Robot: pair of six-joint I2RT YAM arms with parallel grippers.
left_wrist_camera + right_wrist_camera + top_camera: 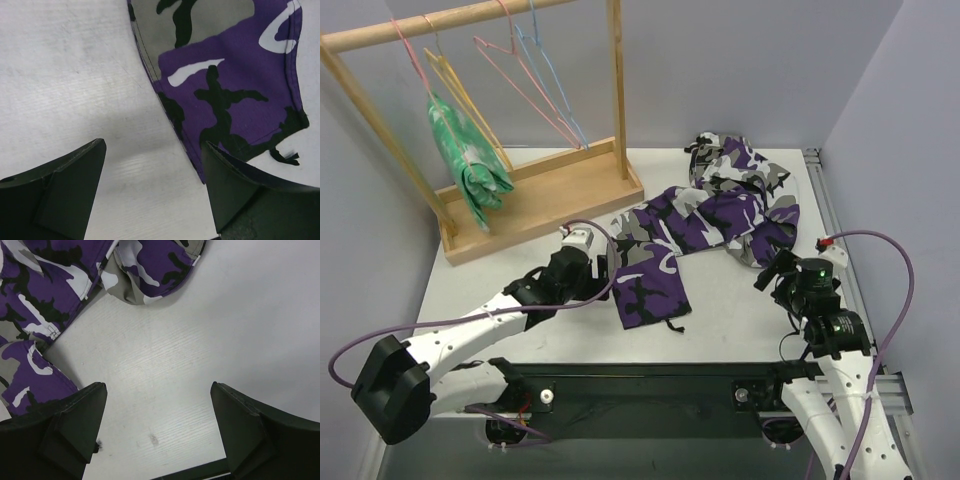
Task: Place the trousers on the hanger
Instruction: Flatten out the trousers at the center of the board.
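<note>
Left claw [155, 150] and right claw [157, 390] gape; one trousers [720, 215], several hangers [483, 125].

Matt cloth trousers [720, 215] are lying on a matt, faintly ribbed table [725, 305]; a wooden rack [550, 195] is standing at eleven o'clock.

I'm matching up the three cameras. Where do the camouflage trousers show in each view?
Top external: the trousers sprawl across the middle and right of the table.
Left wrist: one leg end of the trousers fills the upper right.
Right wrist: folds of the trousers run along the top left and left edge.
Shared landmark: the white table surface under them.
</note>
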